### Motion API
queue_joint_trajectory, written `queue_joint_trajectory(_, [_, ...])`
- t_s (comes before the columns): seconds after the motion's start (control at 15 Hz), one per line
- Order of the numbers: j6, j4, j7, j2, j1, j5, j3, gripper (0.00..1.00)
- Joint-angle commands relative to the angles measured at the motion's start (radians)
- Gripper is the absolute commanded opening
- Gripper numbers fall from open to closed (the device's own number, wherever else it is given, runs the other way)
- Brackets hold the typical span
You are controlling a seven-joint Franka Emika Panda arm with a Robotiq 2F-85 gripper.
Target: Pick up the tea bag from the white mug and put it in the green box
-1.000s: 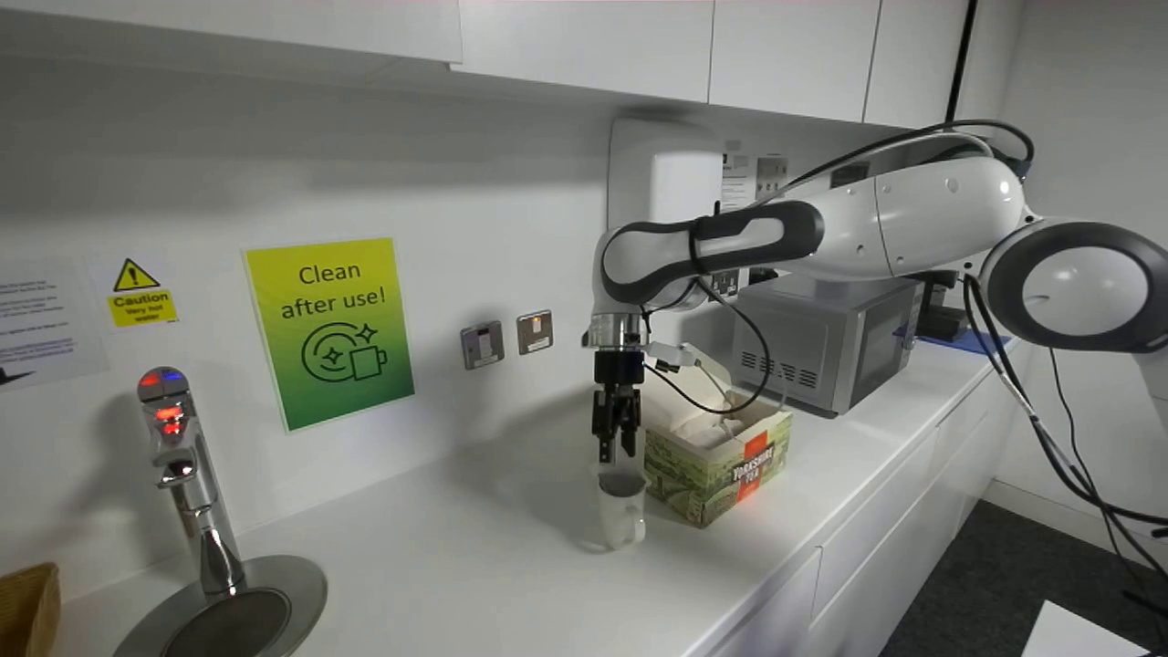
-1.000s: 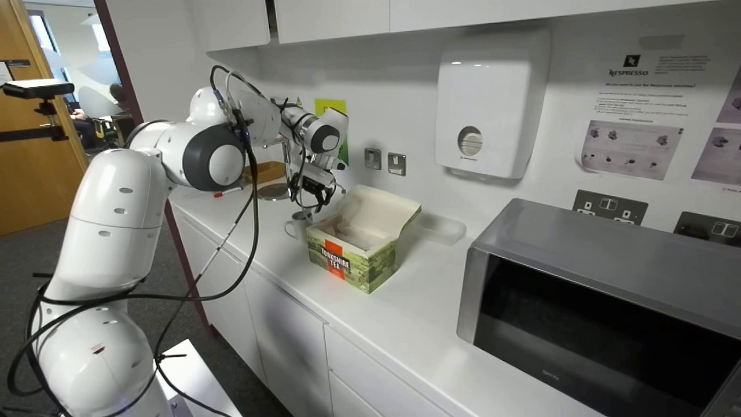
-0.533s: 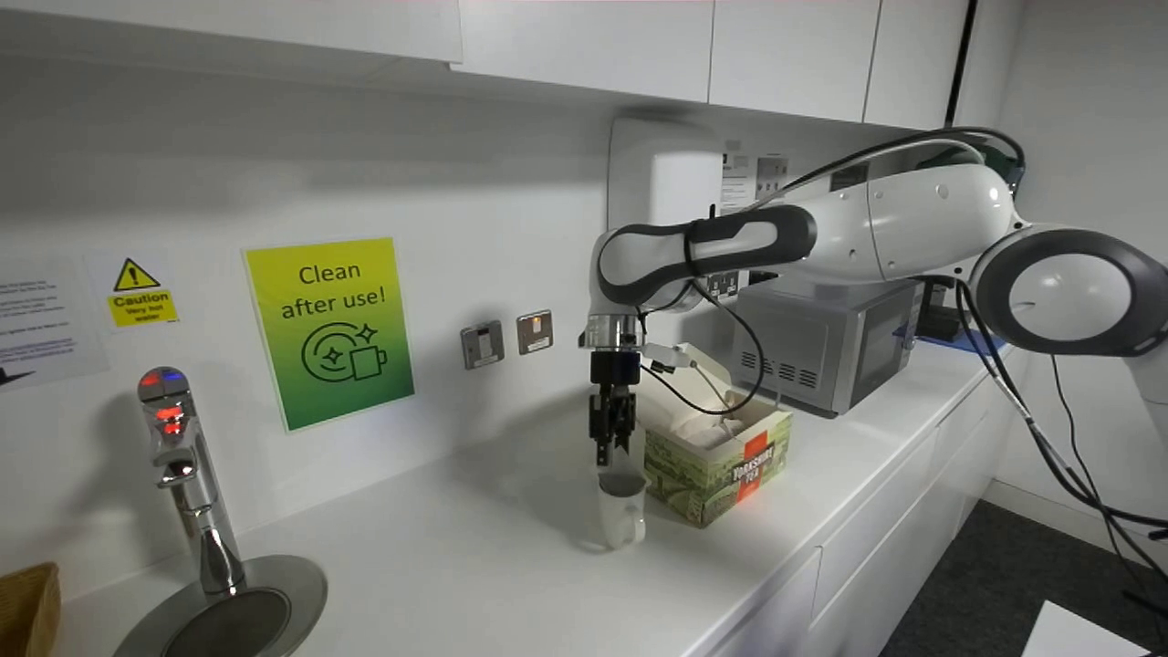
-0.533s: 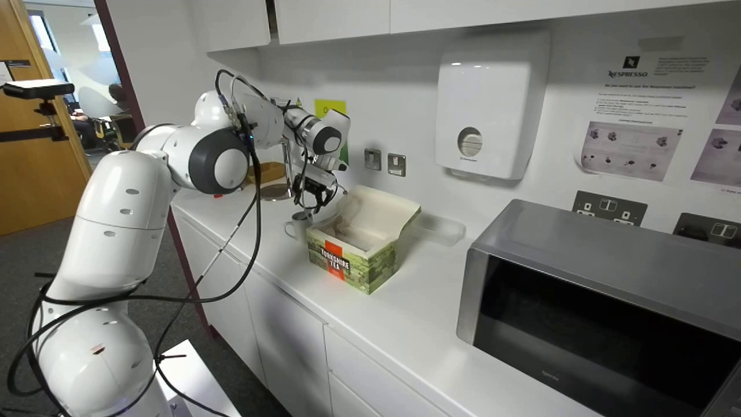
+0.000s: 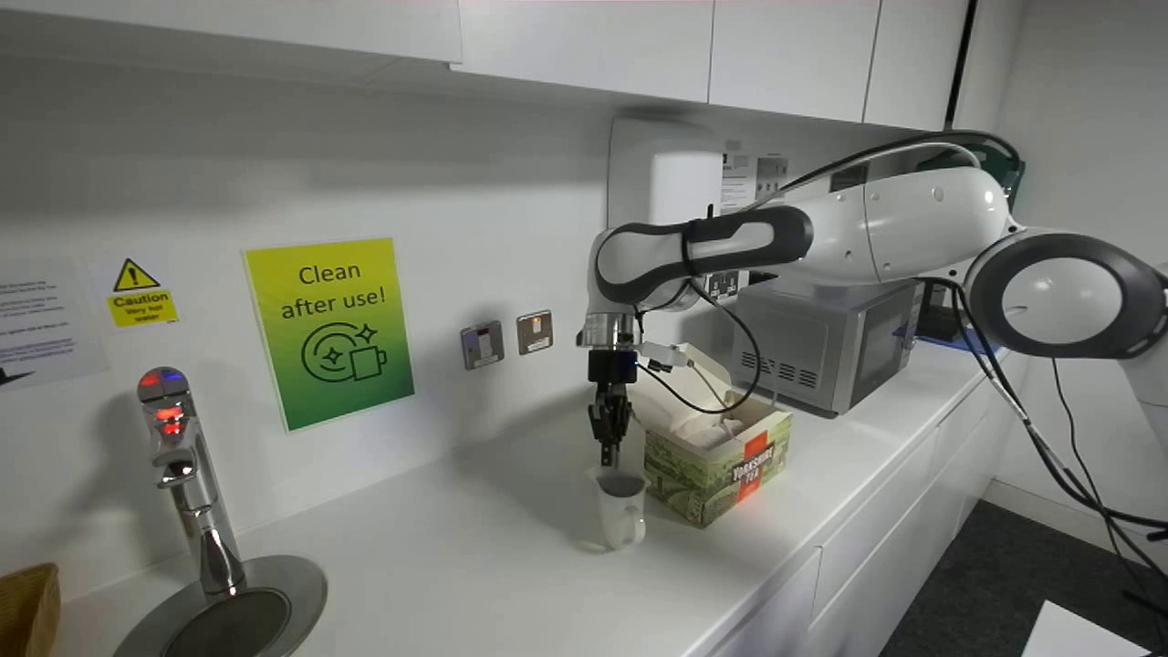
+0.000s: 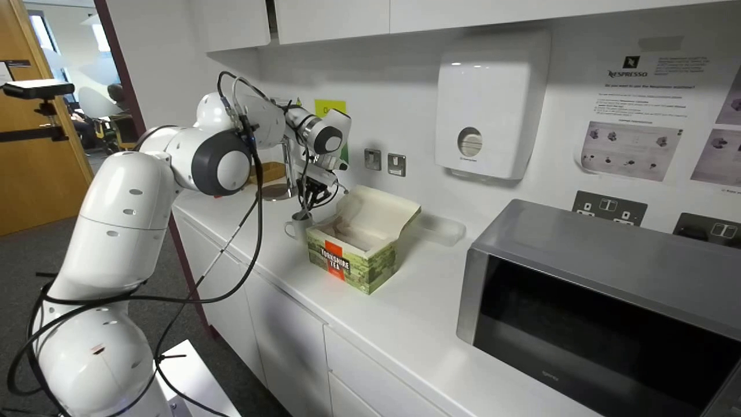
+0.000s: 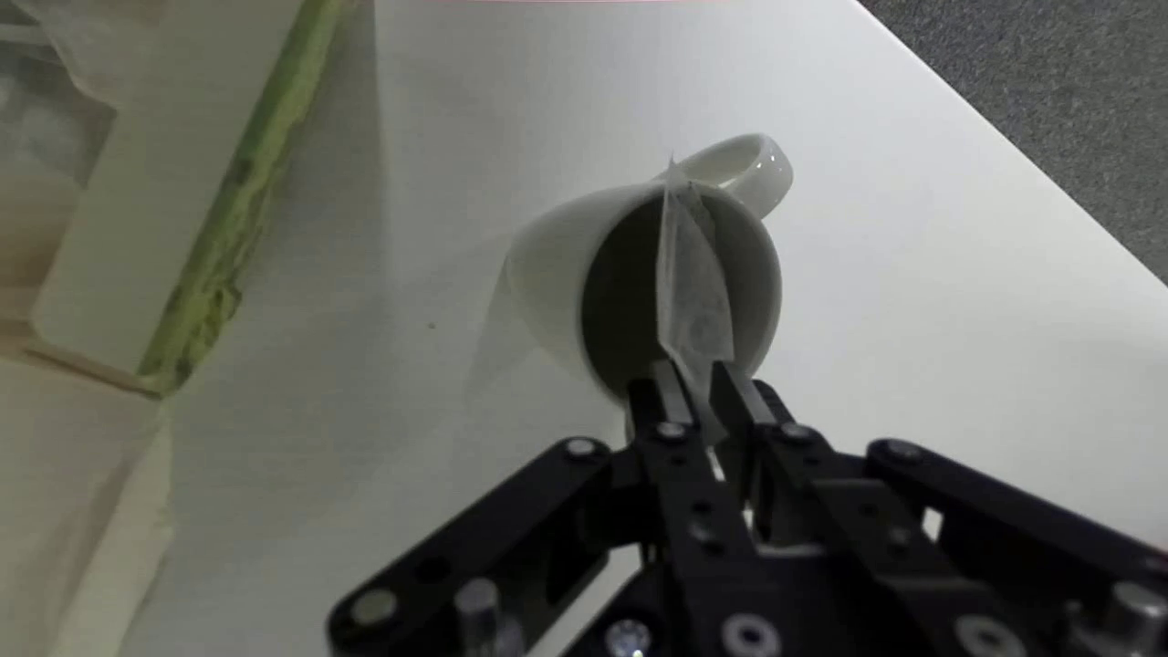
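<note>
The white mug (image 7: 552, 274) stands on the counter, handle towards the counter's front edge. In the wrist view the pale tea bag (image 7: 693, 292) lies across the mug's mouth, its far tip overlapping the rim by the handle and its near end between my gripper's (image 7: 693, 367) fingers. Those fingers stand only a narrow gap apart; whether both press on the bag I cannot tell. In an exterior view the gripper (image 5: 610, 458) points down just above the mug (image 5: 623, 518). Beside the mug, the green box (image 6: 353, 260) has its cream lid raised; the tea bag is too small to make out there.
Past the box stands a grey microwave (image 6: 579, 324), with a clear plastic tub (image 6: 443, 229) against the wall. A tap (image 5: 187, 484) and round drain (image 5: 228, 620) lie on the mug's other side. A dispenser (image 6: 492, 104) hangs on the wall.
My gripper's fingers have come from wide apart to nearly together, and the arm has shifted slightly, away from the box. Mug and box have stayed where they were.
</note>
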Motion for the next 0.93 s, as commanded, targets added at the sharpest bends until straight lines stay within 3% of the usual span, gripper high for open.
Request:
queue_joint_trajectory(0.0, [-0.06,0.053,-0.015,0.016,-0.013,0.001,0.009,0.0])
queue_joint_trajectory(0.33, [-0.035,0.006,-0.007,-0.039,-0.001,-0.02,0.005,0.0])
queue_joint_trajectory(0.87, [0.005,-0.116,0.003,-0.256,0.042,-0.104,0.013,0.0])
